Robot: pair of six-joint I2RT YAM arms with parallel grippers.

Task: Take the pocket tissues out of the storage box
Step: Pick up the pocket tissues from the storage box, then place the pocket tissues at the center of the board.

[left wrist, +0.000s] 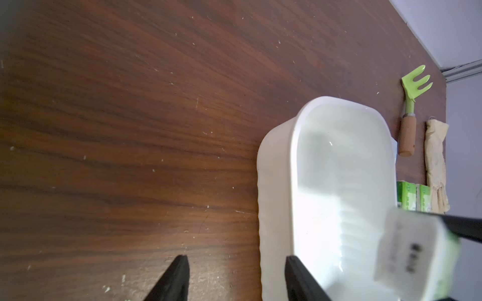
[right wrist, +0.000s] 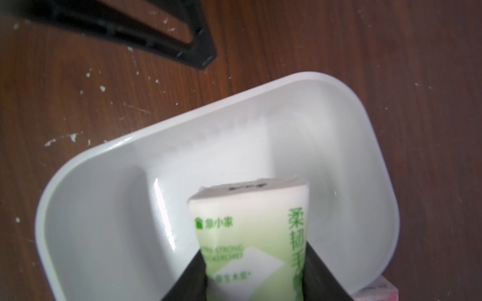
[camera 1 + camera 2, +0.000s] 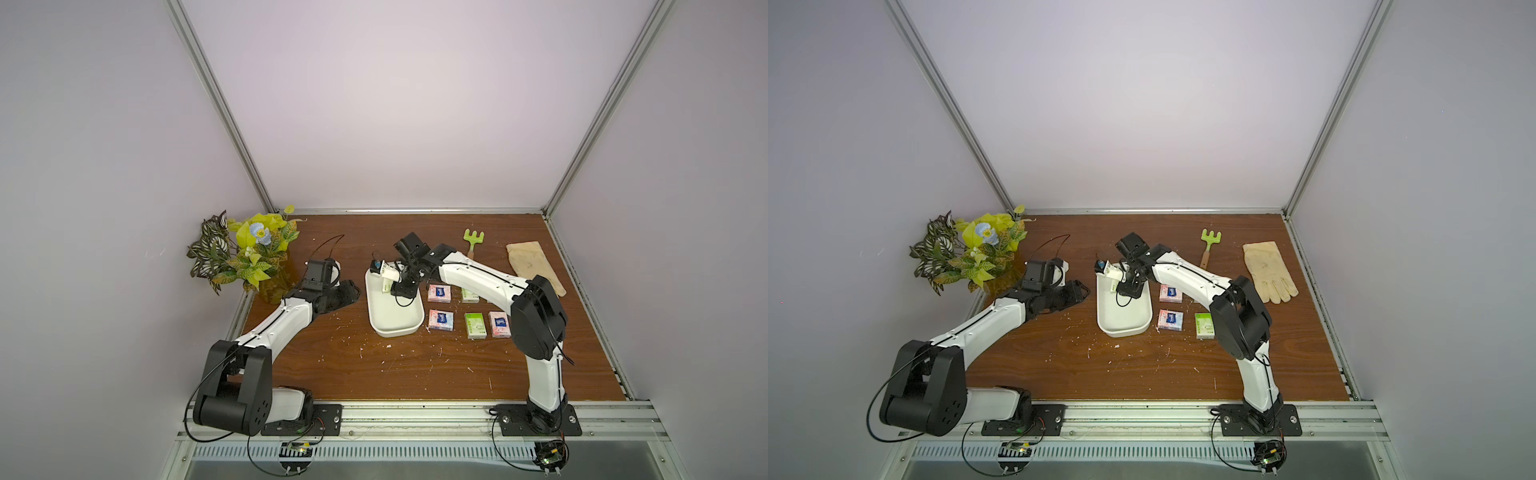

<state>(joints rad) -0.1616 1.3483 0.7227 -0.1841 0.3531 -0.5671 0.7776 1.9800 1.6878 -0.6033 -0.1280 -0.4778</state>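
Note:
The white storage box (image 3: pixel 395 332) (image 3: pixel 1123 330) sits mid-table. Above its far end my right gripper (image 3: pixel 397 289) (image 2: pixel 254 250) is shut on a light green and white pocket tissue packet (image 2: pixel 250 229) (image 1: pixel 417 250), held clear of the box floor (image 2: pixel 104 208). No other packet shows inside the box. Several packets lie on the table right of it: pink ones (image 3: pixel 440 293) (image 3: pixel 441 320) (image 3: pixel 498 324) and green ones (image 3: pixel 476 325) (image 3: pixel 469 295). My left gripper (image 3: pixel 351 291) (image 1: pixel 236 258) is open and holds nothing, just left of the box wall (image 1: pixel 276 208).
A potted plant (image 3: pixel 249 253) stands at the back left, behind the left arm. A green hand rake (image 3: pixel 473 241) and a cream glove (image 3: pixel 534 266) lie at the back right. Walls and metal rails close in the table on three sides.

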